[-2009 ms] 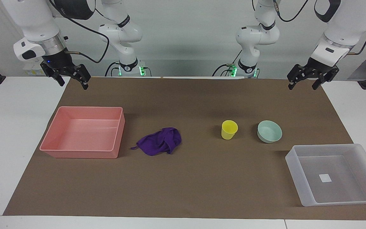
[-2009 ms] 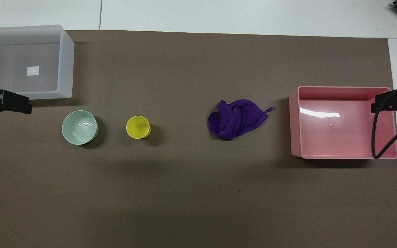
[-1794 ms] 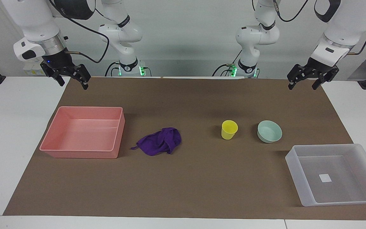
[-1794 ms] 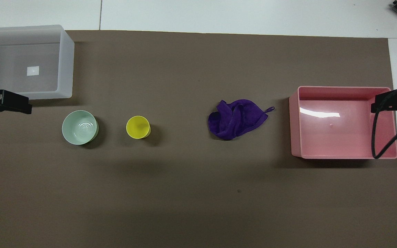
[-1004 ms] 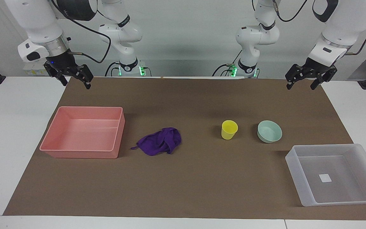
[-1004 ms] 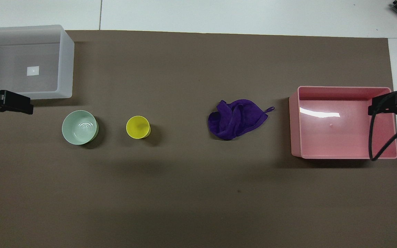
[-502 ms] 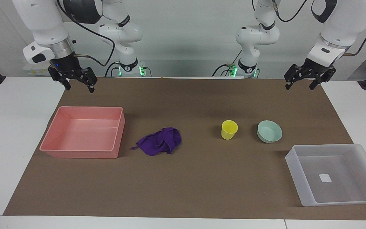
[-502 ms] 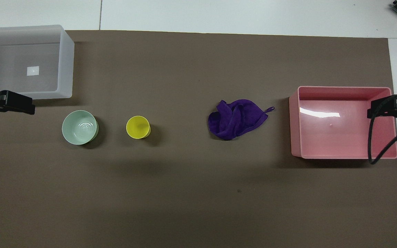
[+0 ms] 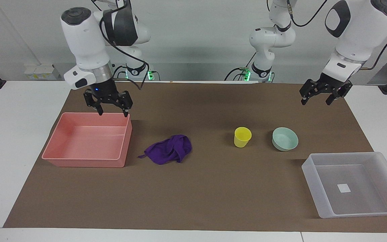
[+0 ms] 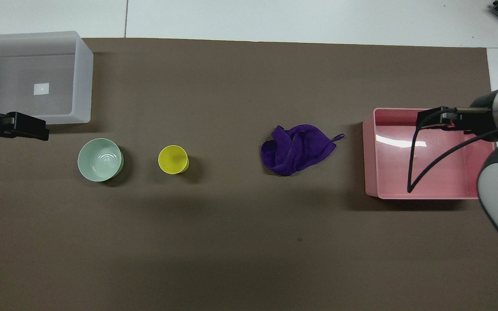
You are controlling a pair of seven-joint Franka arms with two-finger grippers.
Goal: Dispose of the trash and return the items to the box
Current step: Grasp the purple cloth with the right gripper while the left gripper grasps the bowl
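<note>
The purple cloth (image 9: 169, 149) lies bunched on the brown mat beside the pink bin (image 9: 123, 144); it also shows in the overhead view (image 10: 296, 149). The yellow cup (image 9: 242, 136) stands upright beside the mint-green bowl (image 9: 285, 139). The translucent box (image 9: 312, 188) is empty, farther from the robots than the bowl, at the left arm's end. My right gripper (image 9: 113, 110) is open and empty, in the air over the pink bin. My left gripper (image 9: 316, 99) is open and empty, over the mat at the left arm's end.
The pink bin is empty, at the right arm's end of the brown mat (image 9: 213, 188). In the overhead view the right arm's black cable (image 10: 422, 164) hangs over the bin. White tabletop borders the mat at both ends.
My right gripper has moved toward the middle and down, over the pink bin. My left gripper has shifted slightly inward and down. Nothing on the table moved.
</note>
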